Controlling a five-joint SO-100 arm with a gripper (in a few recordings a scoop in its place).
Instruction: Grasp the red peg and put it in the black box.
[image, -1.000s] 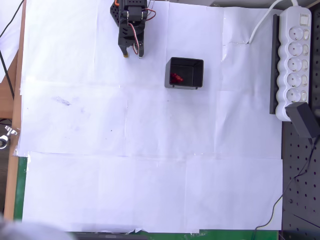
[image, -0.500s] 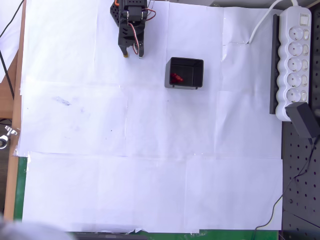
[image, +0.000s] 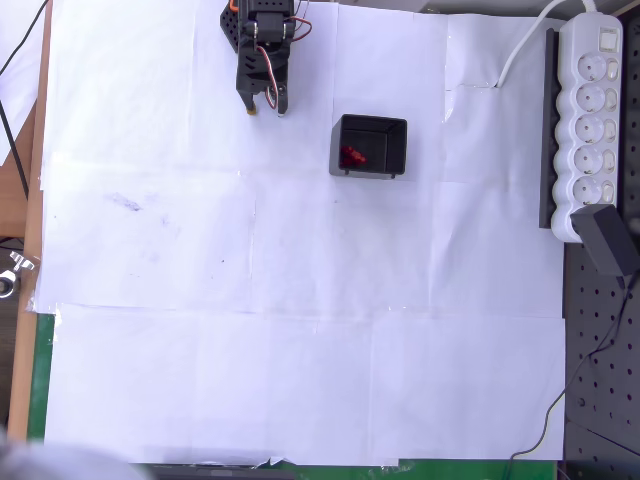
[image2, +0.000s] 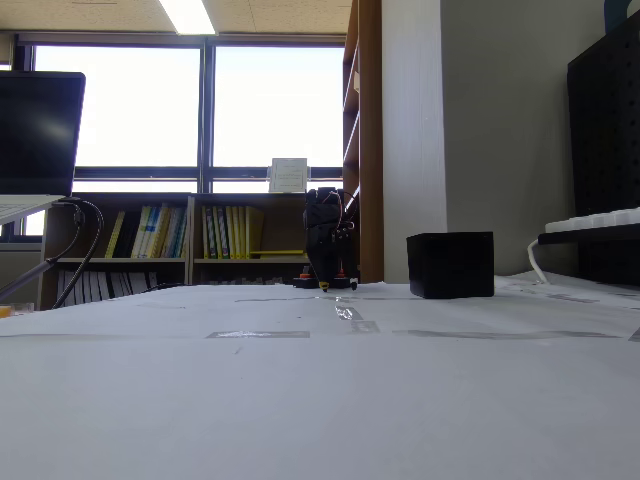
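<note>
Your red peg (image: 350, 156) inside the black box (image: 396, 147); your gripper (image: 266, 108), fingertips apart and empty, at the box's ten o'clock.

Table (image: 300, 380) covered in taped white paper sheets; green edge showing at the near side. Black box (image: 369, 146) sits on the paper, far centre in the overhead view. White power strip (image: 588, 120) lies along the far right edge, black adapter (image: 608, 240) plugged at its near end.
</note>
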